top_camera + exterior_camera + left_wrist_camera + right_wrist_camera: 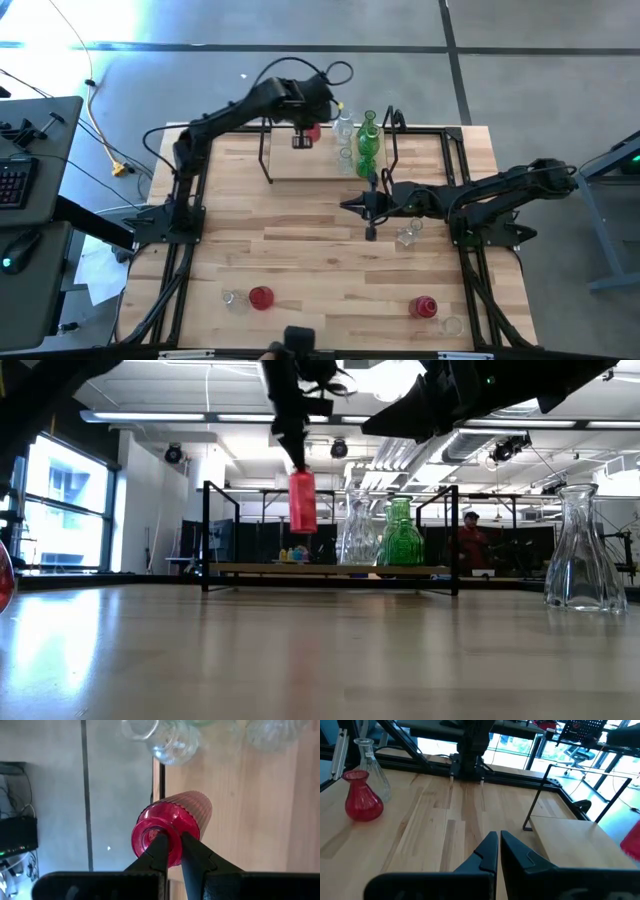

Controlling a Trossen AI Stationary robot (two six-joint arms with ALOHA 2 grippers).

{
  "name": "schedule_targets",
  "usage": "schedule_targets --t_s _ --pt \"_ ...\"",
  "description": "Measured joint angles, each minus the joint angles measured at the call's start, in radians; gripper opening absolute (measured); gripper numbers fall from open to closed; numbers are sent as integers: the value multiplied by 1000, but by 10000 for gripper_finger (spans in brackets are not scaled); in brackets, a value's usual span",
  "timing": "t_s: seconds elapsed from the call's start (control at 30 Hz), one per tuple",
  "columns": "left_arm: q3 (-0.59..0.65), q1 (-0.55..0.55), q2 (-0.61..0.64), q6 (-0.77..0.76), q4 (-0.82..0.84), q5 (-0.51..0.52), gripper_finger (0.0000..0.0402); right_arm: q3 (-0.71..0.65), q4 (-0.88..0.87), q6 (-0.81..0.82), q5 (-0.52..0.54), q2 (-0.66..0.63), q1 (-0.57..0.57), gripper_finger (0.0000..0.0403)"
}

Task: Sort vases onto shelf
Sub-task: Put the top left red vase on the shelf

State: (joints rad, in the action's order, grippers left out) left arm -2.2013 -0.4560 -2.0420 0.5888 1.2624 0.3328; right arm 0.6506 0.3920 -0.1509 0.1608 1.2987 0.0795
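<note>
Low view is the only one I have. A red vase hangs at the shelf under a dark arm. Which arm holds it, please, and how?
Observer: The left gripper holds it. Its fingers pinch the rim at the mouth of the red ribbed vase.
Operator: And the other arm, is it carrying something?
Observer: No. The right gripper is shut with nothing in it, above the table in front of the shelf.
</note>
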Motion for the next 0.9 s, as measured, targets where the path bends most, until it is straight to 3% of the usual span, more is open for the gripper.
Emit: schedule_targets --t_s 0.9 --pt "2 -29 -130 41 -114 -10 16 0 -9 -6 1 -1 0 2"
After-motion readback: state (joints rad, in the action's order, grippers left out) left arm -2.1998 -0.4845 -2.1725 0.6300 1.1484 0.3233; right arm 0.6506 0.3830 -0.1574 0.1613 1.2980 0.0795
